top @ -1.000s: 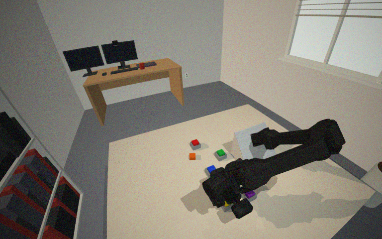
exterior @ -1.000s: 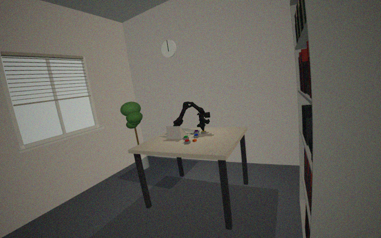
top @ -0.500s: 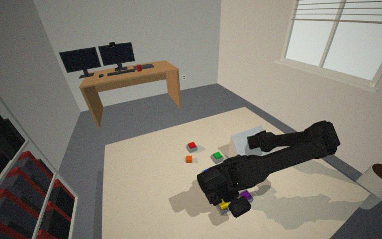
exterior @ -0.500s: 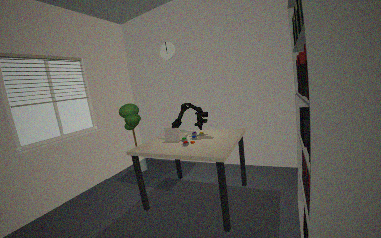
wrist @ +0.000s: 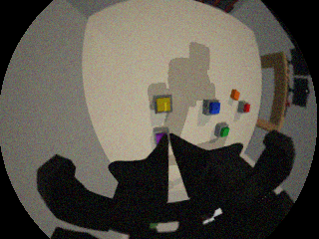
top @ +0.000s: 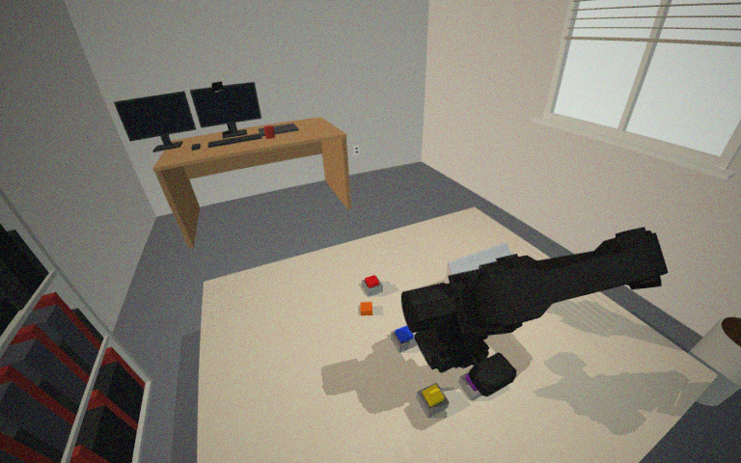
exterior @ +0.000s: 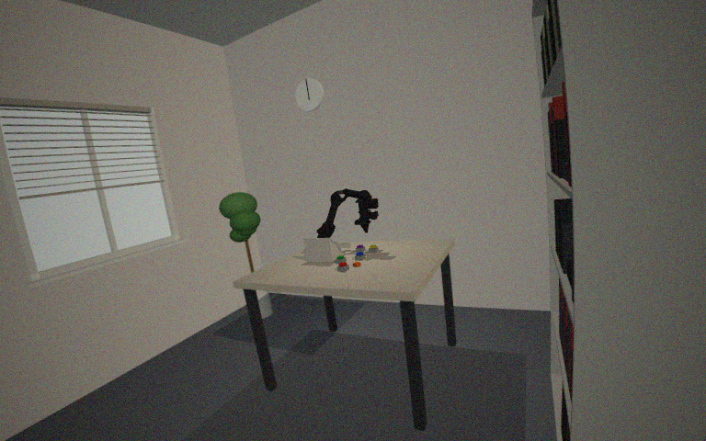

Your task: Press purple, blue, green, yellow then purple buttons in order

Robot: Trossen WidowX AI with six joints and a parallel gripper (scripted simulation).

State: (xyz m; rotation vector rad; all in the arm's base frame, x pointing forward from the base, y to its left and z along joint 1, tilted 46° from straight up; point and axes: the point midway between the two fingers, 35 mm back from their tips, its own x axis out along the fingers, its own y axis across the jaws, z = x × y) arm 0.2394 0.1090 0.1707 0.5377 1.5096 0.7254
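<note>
The gripper (wrist: 167, 149) is clenched on nothing, its two dark fingers pressed nearly together with only a thin sliver of table top (wrist: 120, 67) showing between them; it hangs above the purple button (wrist: 159, 137), which in the wrist view peeks out at the fingertips' 11 o'clock side. In the top view the purple button (top: 470, 382) is mostly hidden under the gripper's dark bulk (top: 491, 374); the yellow button (top: 433, 395) sits just beside it at 8 o'clock; the blue button (top: 403, 334) lies near at 10 o'clock, partly behind the arm; the red button (top: 371, 282) and an orange block (top: 366, 308) stand farther off toward 10 o'clock. The green button (wrist: 223, 130) shows only in the wrist view, at 5 o'clock of the blue button (wrist: 211, 107).
</note>
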